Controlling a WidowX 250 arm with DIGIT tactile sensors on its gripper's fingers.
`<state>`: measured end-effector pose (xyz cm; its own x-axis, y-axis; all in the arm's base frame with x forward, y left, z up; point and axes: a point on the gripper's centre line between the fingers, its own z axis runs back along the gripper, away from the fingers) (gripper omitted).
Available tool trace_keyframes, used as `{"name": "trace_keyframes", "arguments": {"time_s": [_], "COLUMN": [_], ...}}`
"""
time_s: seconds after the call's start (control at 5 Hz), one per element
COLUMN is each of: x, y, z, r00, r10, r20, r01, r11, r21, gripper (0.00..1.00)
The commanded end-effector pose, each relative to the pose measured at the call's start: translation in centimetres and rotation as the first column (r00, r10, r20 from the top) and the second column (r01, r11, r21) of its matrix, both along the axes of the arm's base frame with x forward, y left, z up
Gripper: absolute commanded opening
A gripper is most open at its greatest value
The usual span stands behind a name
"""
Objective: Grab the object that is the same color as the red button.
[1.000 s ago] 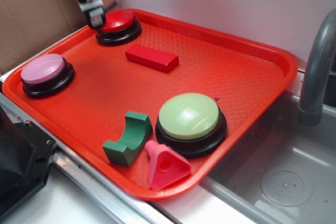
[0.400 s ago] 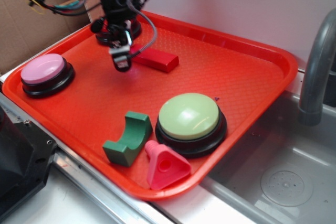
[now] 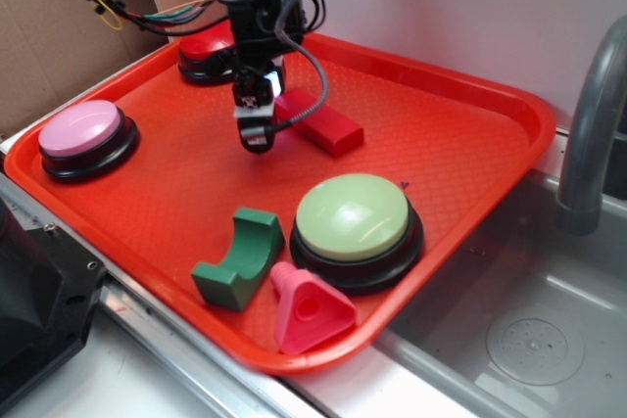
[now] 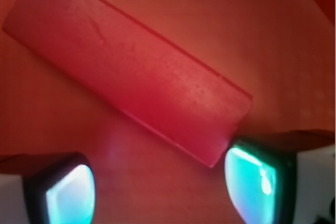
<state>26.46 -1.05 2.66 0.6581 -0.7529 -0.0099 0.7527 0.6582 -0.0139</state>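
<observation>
A big red tray (image 3: 470, 159) beside a steel sink (image 3: 519, 340) holds everything. My gripper (image 3: 254, 132) hangs low over its middle, fingers spread, gripping nothing. The red block (image 4: 126, 72) lies flat on the tray just beside me, toward the sink side; through my wrist camera it runs diagonally, its near end reaching my right fingertip (image 4: 252, 182). I judge I must shift along it and turn to straddle its short width. The red button (image 3: 208, 50) sits behind my arm.

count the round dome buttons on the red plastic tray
3. The glossy red dome button sits at the tray's far left corner, partly hidden behind the arm. The pink dome button is at the left edge. The larger pale green dome button is near the front right.
</observation>
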Motion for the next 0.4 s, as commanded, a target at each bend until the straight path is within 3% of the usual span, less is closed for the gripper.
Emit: {"name": "trace_keyframes", "arguments": {"time_s": [0.0, 0.2], "x": [-0.6, -0.3], "y": [-2.0, -1.5], "z": [1.8, 5.0], "r00": [0.999, 0.991], "r10": [-0.026, -0.020], "r20": [0.040, 0.129], "r01": [0.026, 0.025], "r11": [1.000, 0.999], "r21": [0.001, -0.034], "gripper": [1.00, 1.00]}}
